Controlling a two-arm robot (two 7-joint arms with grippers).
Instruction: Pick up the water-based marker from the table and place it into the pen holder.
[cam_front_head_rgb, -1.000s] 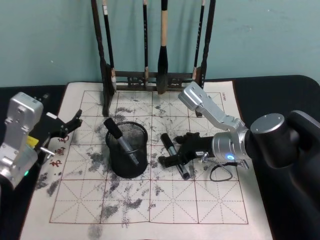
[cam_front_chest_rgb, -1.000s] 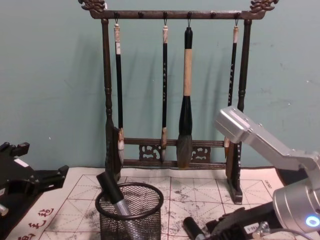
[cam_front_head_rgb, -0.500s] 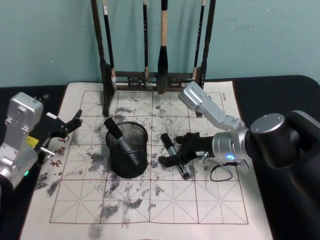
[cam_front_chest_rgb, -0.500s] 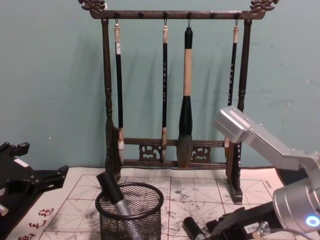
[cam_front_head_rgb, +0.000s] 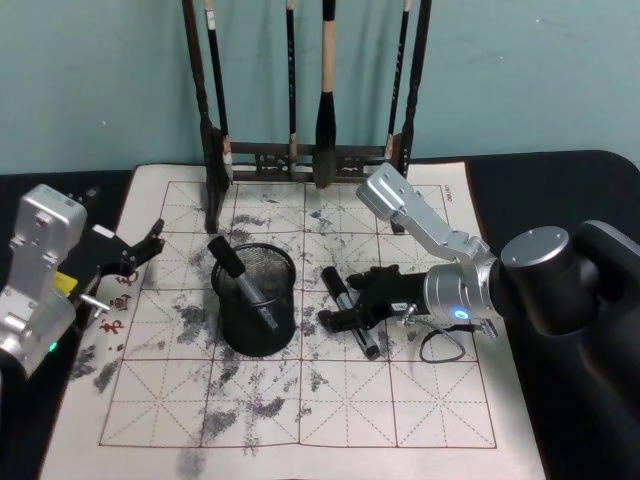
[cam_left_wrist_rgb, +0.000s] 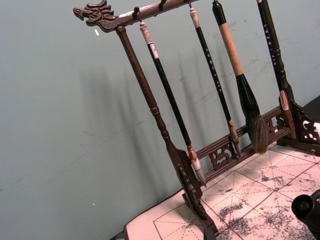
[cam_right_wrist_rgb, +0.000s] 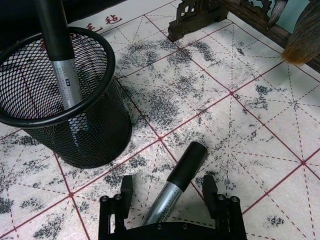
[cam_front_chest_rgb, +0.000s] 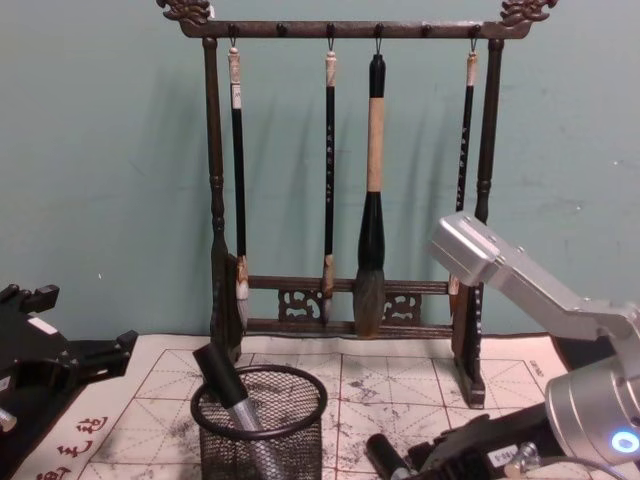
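— At the mat's left edge, what was your left gripper (cam_front_head_rgb: 138, 250) doing?

— Sitting parked off the work, where it blocked nothing. To its right stood the pen holder (cam_front_head_rgb: 250, 328), with a second marker (cam_front_head_rgb: 238, 277) leaning inside.

— And the water-based marker (cam_right_wrist_rgb: 181, 170)?

— Flat on the tabletop (cam_front_head_rgb: 400, 400), just right of the holder. I had my right gripper (cam_right_wrist_rgb: 168, 189) low over it, fingers (cam_right_wrist_rgb: 126, 189) spread wide, one on each side of the barrel, apart from it and gripping nothing. I judged that the straddle set up a squeeze across the barrel.
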